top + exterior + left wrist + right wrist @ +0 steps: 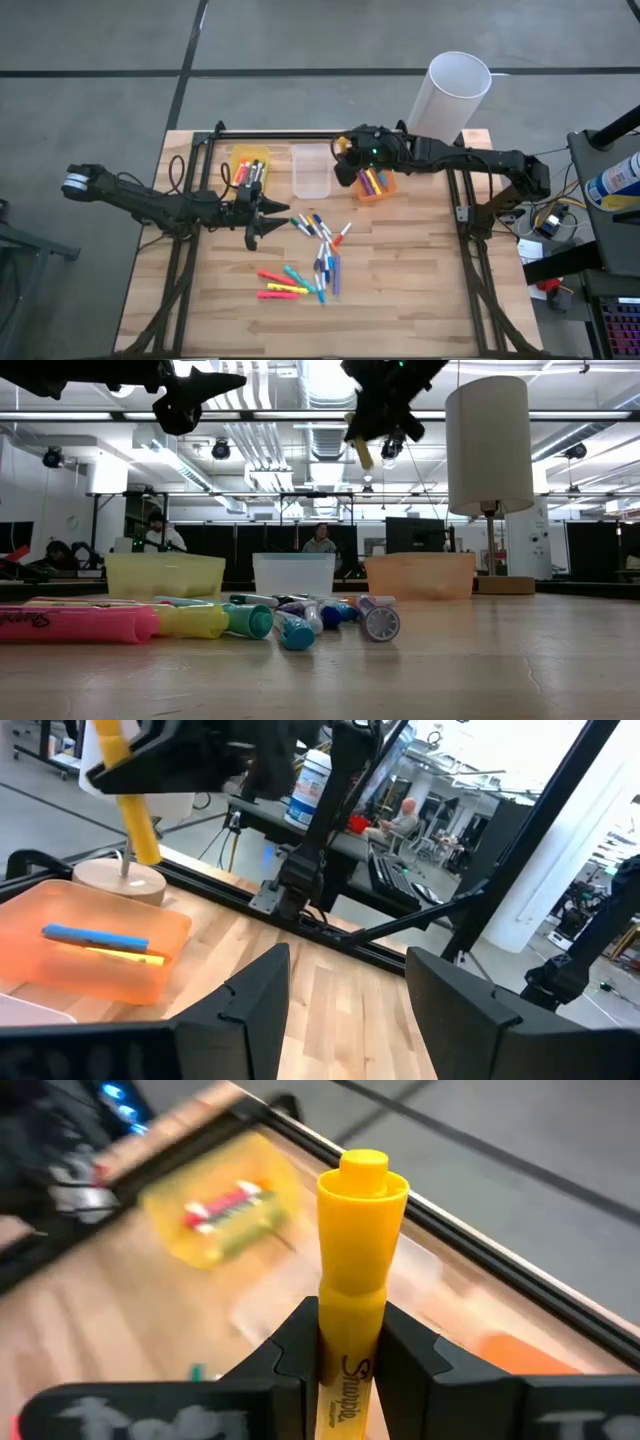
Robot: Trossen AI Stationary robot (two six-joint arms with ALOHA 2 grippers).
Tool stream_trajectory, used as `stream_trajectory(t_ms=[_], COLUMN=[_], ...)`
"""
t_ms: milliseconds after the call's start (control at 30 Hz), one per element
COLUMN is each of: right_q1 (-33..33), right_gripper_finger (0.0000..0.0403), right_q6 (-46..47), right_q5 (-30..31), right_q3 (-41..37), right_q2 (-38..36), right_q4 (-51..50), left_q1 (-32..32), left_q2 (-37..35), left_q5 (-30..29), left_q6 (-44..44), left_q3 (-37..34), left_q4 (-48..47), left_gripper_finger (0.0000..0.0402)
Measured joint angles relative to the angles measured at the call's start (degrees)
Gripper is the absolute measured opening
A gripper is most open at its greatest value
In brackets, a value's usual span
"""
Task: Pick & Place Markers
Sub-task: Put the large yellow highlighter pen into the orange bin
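Observation:
My right gripper [344,160] hangs high over the far part of the table, between the clear bin [311,172] and the orange bin [375,184], shut on a yellow marker [360,1250]. That marker also shows in the low view [362,452] and the left wrist view [132,805]. My left gripper [272,214] stands open and holds nothing, lifted beside the yellow bin [250,168] and pointing toward the table's right side. Several loose markers [312,255] lie flat on the wood in the table's middle. More markers lie in the yellow and orange bins. My right gripper pinches the yellow marker's printed barrel [350,1380] between its two fingers [290,1355]. The marker lies along the fingers, and its capped end [364,1180] points back toward the wrist camera. It is lifted clear of the table and slants downward below the gripper.
A tall white cylinder [448,95] stands at the table's far right corner on a round wooden base [120,878]. A black rail [280,135] runs along the far edge. People sit in the room behind the table [320,540]. Bare wood lies at the near right.

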Motion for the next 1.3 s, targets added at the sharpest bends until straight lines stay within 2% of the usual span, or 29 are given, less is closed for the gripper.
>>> stream_trajectory(t_ms=[300, 600, 1067, 1300], right_q1=[-7.64, -11.40, -13.79, -15.48], right_gripper_finger=[0.0065, 0.0065, 0.0066, 0.0067], right_q6=[3.33, 6.20, 5.90, 5.88], right_q5=[0.03, -4.72, -6.24, -9.18], right_q3=[-0.22, -0.33, -0.33, -0.33], right_q2=[1.43, 7.64, 15.00, 18.61], right_q4=[-10.85, -17.70, -19.45, -19.23], left_q1=[0.00, 0.00, -0.11, -0.11], left_q2=[0.00, 0.00, 0.00, 0.02], left_q5=[-0.02, -0.02, 0.00, 0.02], left_q6=[0.01, -0.91, -1.29, -1.29], left_q3=[0.00, 0.00, 0.00, 0.00], left_q4=[-0.84, -1.04, -2.30, -4.73], left_gripper_finger=[0.0193, 0.0193, 0.0193, 0.0193])
